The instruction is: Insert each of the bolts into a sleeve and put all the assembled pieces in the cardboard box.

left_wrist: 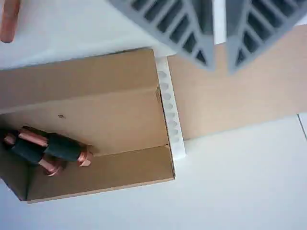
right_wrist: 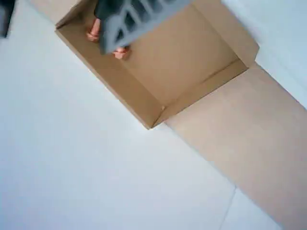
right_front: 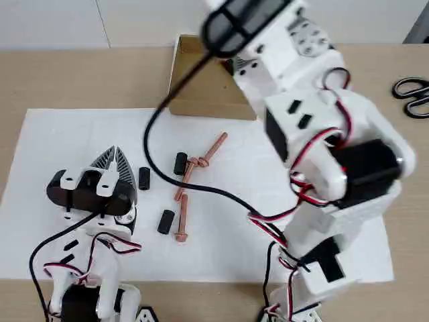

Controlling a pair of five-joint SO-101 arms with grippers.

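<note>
While the right pincer (right_wrist: 117,36) hangs over the cardboard box (right_front: 201,90), open or closed I cannot tell, the left pincer (right_front: 115,154) sits drawn together and empty above the white sheet (right_front: 67,134). Copper flanged bolts (right_front: 186,176) and short black sleeves (right_front: 165,221) lie loose there; assembled pieces (left_wrist: 48,148) lie in a box corner.

Open-topped brown cardboard box (right_front: 201,90) at twelve o'clock of the loose parts. Inside, tucked into one corner, two assembled pieces (left_wrist: 45,147): black sleeves over copper bolts, side by side and touching, flanged heads poking out. Among the loose parts, first bolt (right_front: 214,149), bare copper, slanting toward one o'clock. Second bolt (right_front: 188,176) meeting it head to head and running toward seven o'clock. Third bolt (right_front: 181,220) at six o'clock of the second, head lowest. First sleeve (right_front: 180,163), short, black and empty, just at nine o'clock of the joined heads. Second sleeve (right_front: 144,178) farther out at nine o'clock. Third sleeve (right_front: 166,221) just beside the third bolt, at its nine o'clock.
</note>
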